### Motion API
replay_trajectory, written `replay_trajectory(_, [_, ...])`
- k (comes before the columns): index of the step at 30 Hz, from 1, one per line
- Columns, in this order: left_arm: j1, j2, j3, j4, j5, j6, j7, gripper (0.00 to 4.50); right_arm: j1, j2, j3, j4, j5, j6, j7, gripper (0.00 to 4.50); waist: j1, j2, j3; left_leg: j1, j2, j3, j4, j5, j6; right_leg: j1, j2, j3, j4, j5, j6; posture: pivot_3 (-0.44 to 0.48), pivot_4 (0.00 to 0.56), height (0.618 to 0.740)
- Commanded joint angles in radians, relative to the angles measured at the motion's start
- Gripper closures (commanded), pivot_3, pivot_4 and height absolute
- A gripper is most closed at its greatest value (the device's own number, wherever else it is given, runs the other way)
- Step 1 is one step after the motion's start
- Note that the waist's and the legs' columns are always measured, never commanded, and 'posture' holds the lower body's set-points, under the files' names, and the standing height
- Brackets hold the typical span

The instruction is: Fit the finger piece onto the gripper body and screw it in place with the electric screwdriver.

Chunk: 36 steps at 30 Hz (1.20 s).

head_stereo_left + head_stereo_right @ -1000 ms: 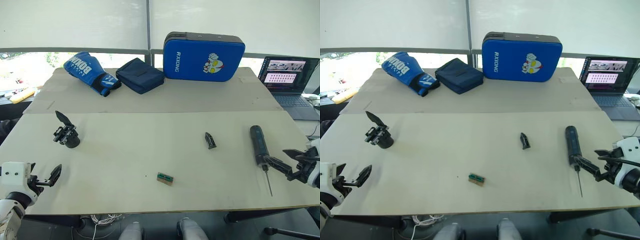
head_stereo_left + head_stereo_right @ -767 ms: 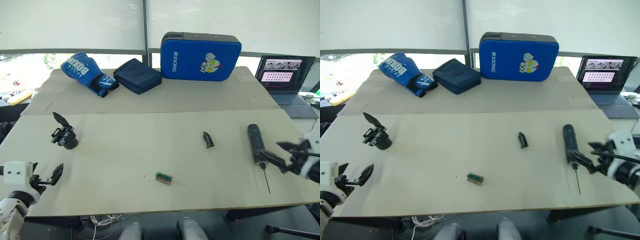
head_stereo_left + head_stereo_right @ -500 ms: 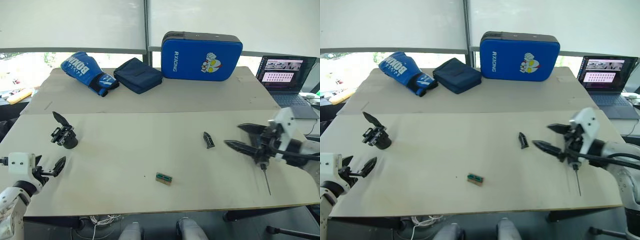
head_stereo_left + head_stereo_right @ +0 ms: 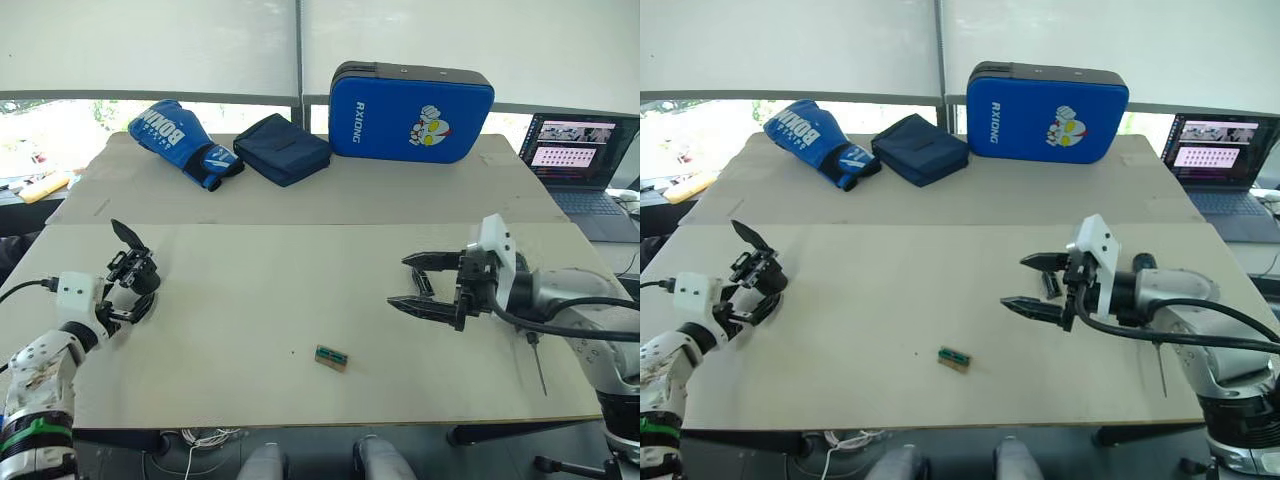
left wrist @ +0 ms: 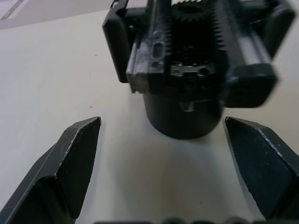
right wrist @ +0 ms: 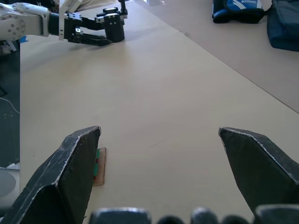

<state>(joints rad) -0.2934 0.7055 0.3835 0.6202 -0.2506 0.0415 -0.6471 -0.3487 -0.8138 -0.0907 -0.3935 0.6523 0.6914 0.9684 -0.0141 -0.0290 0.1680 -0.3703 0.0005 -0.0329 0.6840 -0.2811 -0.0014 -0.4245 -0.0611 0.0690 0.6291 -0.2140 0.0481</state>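
Finger piece: the small black tapered plastic wedge [image 4: 421, 283] lies loose on the table, just behind the right gripper's spread tips and partly hidden by them; not yet picked up.
Gripper body: the small black assembly with a round cylindrical base, toothed gear and rack frame and one pointed finger [image 4: 134, 268] stands just ahead of the left gripper, between its two tips in the left wrist view; whether they touch it I cannot tell.
Left gripper [image 5: 168, 161]: jaws wide apart on either side of the base, holding nothing.
Right gripper [image 4: 408, 281]: jaws parted wide, empty, hovering over the table.
Electric screwdriver: the thin metal bit [image 4: 536, 365] is visible, beside the right forearm near the table's front edge; the dark barrel is covered by the arm except for its rear end.
Progress: by my reading nothing is fitted or screwed; grasping both parts, mating them and driving the screw all remain.
Table [image 4: 260, 330]: pale, smooth, matte board.
Small green-topped block [image 4: 330, 356]: flat, tan-edged, near the front of the table, between the two grippers.
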Motion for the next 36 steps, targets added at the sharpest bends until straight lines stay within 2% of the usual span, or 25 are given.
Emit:
replay_trajectory(1, [-0.062, 0.011, 0.003, 0.062, 0.009, -0.047, 0.021, 0.0, 0.003, 0.005, -0.017, -0.049, 0.031, 0.008, -0.01, 0.02, 0.0, 0.0, 0.0, 0.0, 0.0, 0.0, 0.0, 0.0, 0.0, 0.0, 0.0, 0.0, 0.0, 0.0, 0.0, 0.0, 0.15, 0.74])
replay_trajectory(11, [-0.149, -0.01, -0.035, 0.156, 0.019, -0.093, 0.015, 0.0, 0.013, 0.027, -0.006, -0.071, 0.02, 0.012, -0.045, 0.02, -0.001, 0.0, 0.0, 0.0, 0.0, -0.001, 0.0, 0.0, 0.0, 0.0, 0.0, 0.0, 0.0, 0.0, 0.0, 0.0, 0.15, 0.74])
replay_trajectory(12, [-0.15, -0.011, -0.034, 0.159, 0.018, -0.096, 0.017, 0.51, 0.016, 0.029, -0.006, -0.074, 0.02, 0.012, -0.048, 0.0, -0.001, 0.0, 0.0, 0.0, 0.0, -0.001, 0.0, 0.0, 0.0, 0.0, 0.0, 0.0, 0.0, 0.0, 0.0, 0.0, 0.15, 0.74])
replay_trajectory(14, [-0.133, -0.016, -0.036, 0.142, 0.016, -0.1, 0.014, 1.16, 0.019, 0.033, -0.003, -0.076, 0.016, 0.008, -0.054, 0.0, -0.001, 0.0, 0.0, 0.0, 0.0, -0.001, 0.0, 0.0, 0.0, 0.0, 0.0, 0.0, 0.0, 0.0, 0.0, 0.0, 0.15, 0.74])
replay_trajectory(16, [-0.098, -0.031, -0.032, 0.083, 0.006, -0.084, 0.024, 2.11, 0.021, 0.038, -0.004, -0.076, 0.013, 0.004, -0.061, 0.0, -0.001, 0.0, 0.0, 0.0, 0.0, -0.001, 0.0, 0.0, 0.0, 0.0, 0.0, 0.0, 0.0, 0.0, 0.0, 0.0, 0.15, 0.74])
replay_trajectory(18, [-0.034, -0.075, -0.027, -0.072, -0.028, -0.019, 0.059, 2.13, 0.027, 0.041, -0.004, -0.079, 0.009, 0.001, -0.067, 0.0, -0.003, 0.0, 0.0, 0.0, 0.0, -0.001, 0.0, 0.0, 0.0, 0.0, -0.001, 0.0, 0.0, 0.0, 0.0, 0.0, 0.15, 0.74])
replay_trajectory(20, [0.04, -0.154, -0.033, -0.319, -0.084, 0.112, 0.137, 2.13, 0.035, 0.044, -0.003, -0.085, 0.005, -0.003, -0.072, 0.0, -0.001, 0.0, 0.0, 0.0, 0.001, -0.005, 0.0, 0.0, 0.0, 0.0, -0.002, 0.0, 0.0, 0.0, 0.0, 0.0, 0.15, 0.74])
replay_trajectory(22, [0.109, -0.257, -0.084, -0.631, -0.114, 0.251, 0.267, 2.13, 0.046, 0.047, 0.001, -0.096, 0.001, -0.007, -0.078, 0.0, 0.006, -0.001, 0.0, -0.002, 0.0, -0.01, 0.0, 0.0, 0.0, -0.001, -0.005, 0.0, 0.0, 0.001, 0.002, 0.0, 0.15, 0.74])
replay_trajectory(24, [0.142, -0.338, -0.134, -0.822, -0.101, 0.363, 0.374, 2.13, 0.054, 0.052, 0.006, -0.109, 0.002, -0.004, -0.088, 0.0, 0.021, -0.002, 0.0, -0.006, -0.004, -0.011, 0.001, 0.0, 0.0, -0.001, -0.011, -0.001, -0.001, 0.001, 0.006, 0.0, 0.15, 0.74])
replay_trajectory(26, [0.157, -0.412, -0.209, -0.939, -0.048, 0.463, 0.476, 2.13, 0.064, 0.061, 0.018, -0.125, 0.003, 0.0, -0.1, 0.0, 0.026, -0.002, 0.001, -0.011, -0.005, -0.014, 0.007, 0.0, 0.0, -0.002, -0.011, -0.003, -0.002, 0.003, 0.008, 0.0, 0.15, 0.74])
replay_trajectory(30, [0.155, -0.476, -0.336, -1.039, 0.056, 0.549, 0.574, 2.13, 0.081, 0.067, 0.04, -0.15, -0.002, -0.001, -0.112, 0.0, 0.023, -0.002, 0.0, -0.014, -0.01, -0.015, 0.011, 0.0, 0.0, -0.002, -0.011, -0.004, -0.002, 0.004, 0.01, 0.0, 0.15, 0.74])
replay_trajectory(33, [0.127, -0.549, -0.405, -0.982, 0.155, 0.535, 0.683, 2.13, 0.084, 0.078, 0.061, -0.146, -0.016, -0.008, -0.119, 0.0, 0.015, -0.002, 0.0, -0.012, -0.01, -0.015, 0.01, 0.0, 0.0, -0.001, -0.009, -0.004, -0.002, 0.004, 0.009, 0.0, 0.15, 0.74])
replay_trajectory(36, [0.099, -0.592, -0.43, -0.891, 0.206, 0.495, 0.721, 2.13, 0.08, 0.09, 0.077, -0.134, -0.029, -0.014, -0.129, 0.0, 0.015, -0.002, 0.0, -0.011, -0.009, -0.015, 0.01, 0.0, 0.0, -0.001, -0.007, -0.004, -0.002, 0.004, 0.009, 0.0, 0.15, 0.74])
